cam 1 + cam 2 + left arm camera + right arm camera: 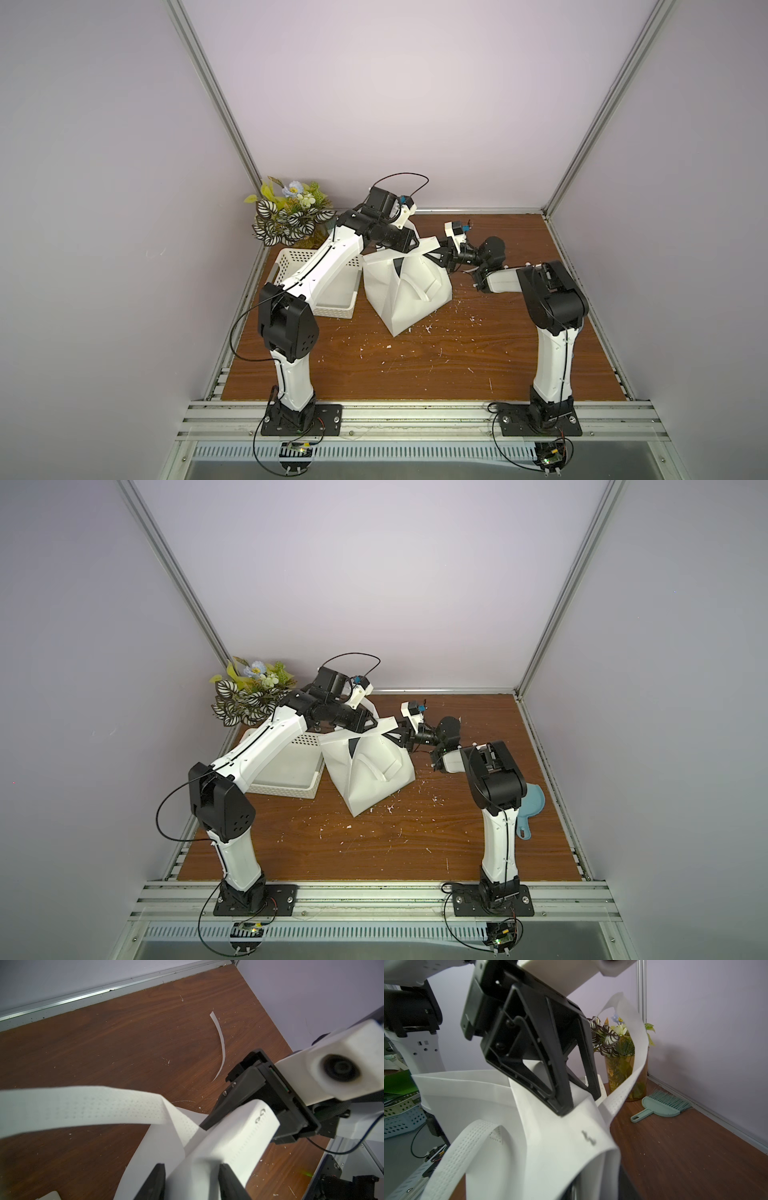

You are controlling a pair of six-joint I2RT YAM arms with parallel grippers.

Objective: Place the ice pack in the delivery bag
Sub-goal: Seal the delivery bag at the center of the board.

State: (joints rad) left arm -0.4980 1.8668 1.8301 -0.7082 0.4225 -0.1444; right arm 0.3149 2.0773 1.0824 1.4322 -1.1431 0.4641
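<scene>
We hold the delivery bag (399, 299) by its flap (234, 1136).
Right claw (439, 254) pinches it; left claw (192, 1180) straddles it, grip we cannot tell.

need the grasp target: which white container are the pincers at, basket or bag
The delivery bag: the left pincer and right pincer meet at its top flap. The perforated basket beside it is untouched.

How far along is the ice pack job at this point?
Done, possibly: no ice pack shows on the table or in the visible part of the basket, so it may already be inside the delivery bag, whose interior is hidden. In hand: left gripper and right gripper both have fingers on the top flap. Left: confirming the pack is in.
</scene>
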